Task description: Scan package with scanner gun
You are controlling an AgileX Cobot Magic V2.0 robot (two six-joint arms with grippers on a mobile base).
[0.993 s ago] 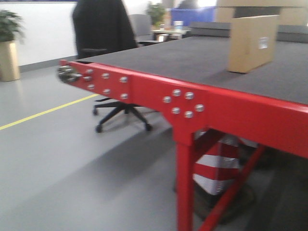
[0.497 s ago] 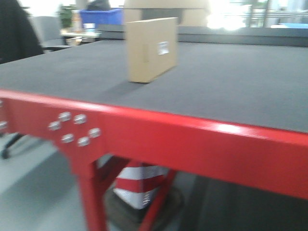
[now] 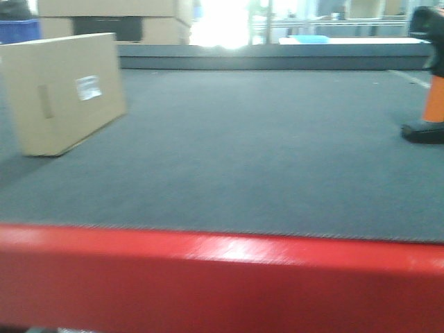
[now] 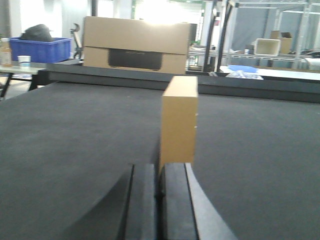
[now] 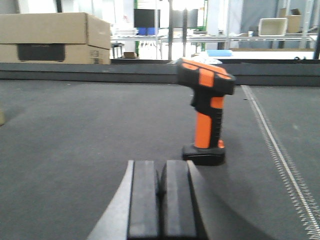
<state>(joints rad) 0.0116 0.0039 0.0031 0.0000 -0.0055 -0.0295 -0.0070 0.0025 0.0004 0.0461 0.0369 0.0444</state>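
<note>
Front view: you have the package (image 3: 66, 90) standing on the dark grey table top (image 3: 263, 152) at the far left. Its white label (image 3: 88, 87) and narrow slot (image 3: 46, 101) face the camera. The scanner gun (image 3: 429, 97) stands at the far right edge, partly cut off by the frame and well apart from the package. The red table rail (image 3: 222, 277) fills the foreground. Neither arm shows here.

Left wrist view: your left gripper (image 4: 160, 172) has its two black pads pressed together, with nothing between them. The package stands upright just beyond the tips, narrow end toward the camera. I cannot tell whether they touch. The stacked boxes (image 4: 135, 45) with a dark band sit behind the table, and a blue bin (image 4: 40, 49) sits at far left.

Right wrist view: your right gripper (image 5: 161, 167) is likewise closed on nothing. The scanner gun stands upright on its flat foot, ahead and slightly right of the tips, not touching them.
</note>
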